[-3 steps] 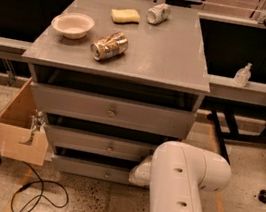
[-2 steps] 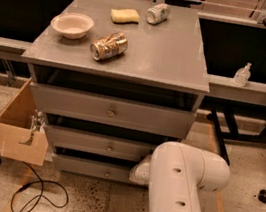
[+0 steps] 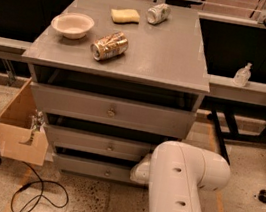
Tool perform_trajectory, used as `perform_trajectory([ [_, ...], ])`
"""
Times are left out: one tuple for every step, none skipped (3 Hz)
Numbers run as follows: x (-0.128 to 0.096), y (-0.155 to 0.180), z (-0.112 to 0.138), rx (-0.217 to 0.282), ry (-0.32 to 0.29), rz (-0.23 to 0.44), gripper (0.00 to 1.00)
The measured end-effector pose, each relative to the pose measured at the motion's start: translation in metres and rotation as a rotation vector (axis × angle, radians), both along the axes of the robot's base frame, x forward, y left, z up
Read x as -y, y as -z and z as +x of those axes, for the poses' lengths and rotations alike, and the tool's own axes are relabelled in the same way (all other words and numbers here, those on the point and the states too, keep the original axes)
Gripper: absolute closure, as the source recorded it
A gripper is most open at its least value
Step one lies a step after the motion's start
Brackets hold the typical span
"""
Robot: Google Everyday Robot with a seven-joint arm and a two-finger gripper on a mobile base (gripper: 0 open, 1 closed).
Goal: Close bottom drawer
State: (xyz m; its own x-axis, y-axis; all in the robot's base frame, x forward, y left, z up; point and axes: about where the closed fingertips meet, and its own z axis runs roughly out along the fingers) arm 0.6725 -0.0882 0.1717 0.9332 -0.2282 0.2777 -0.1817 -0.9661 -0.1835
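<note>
The grey cabinet has three drawers. The bottom drawer is the lowest, with a slim flat front and a small round knob; its front stands about level with the middle drawer above it. My white arm comes in from the bottom right and reaches to the right part of the bottom drawer's front. My gripper pokes out just left of the arm's white body, somewhere near the drawer's right end.
On the cabinet top lie a white bowl, a crushed can, a yellow sponge and a silver can. A cardboard box hangs at the cabinet's left. A black cable lies on the floor. A sanitizer bottle stands on the right ledge.
</note>
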Motion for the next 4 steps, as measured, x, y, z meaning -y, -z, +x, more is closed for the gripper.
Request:
perform_trajectory([
  [0.0, 0.0, 0.0, 0.0, 0.0, 0.0, 1.0],
  [0.0, 0.0, 0.0, 0.0, 0.0, 0.0, 1.0],
  [0.0, -0.0001, -0.0001, 0.0, 0.0, 0.0, 1.0],
  [0.0001, -0.0001, -0.0001, 0.0, 0.0, 0.0, 1.0],
])
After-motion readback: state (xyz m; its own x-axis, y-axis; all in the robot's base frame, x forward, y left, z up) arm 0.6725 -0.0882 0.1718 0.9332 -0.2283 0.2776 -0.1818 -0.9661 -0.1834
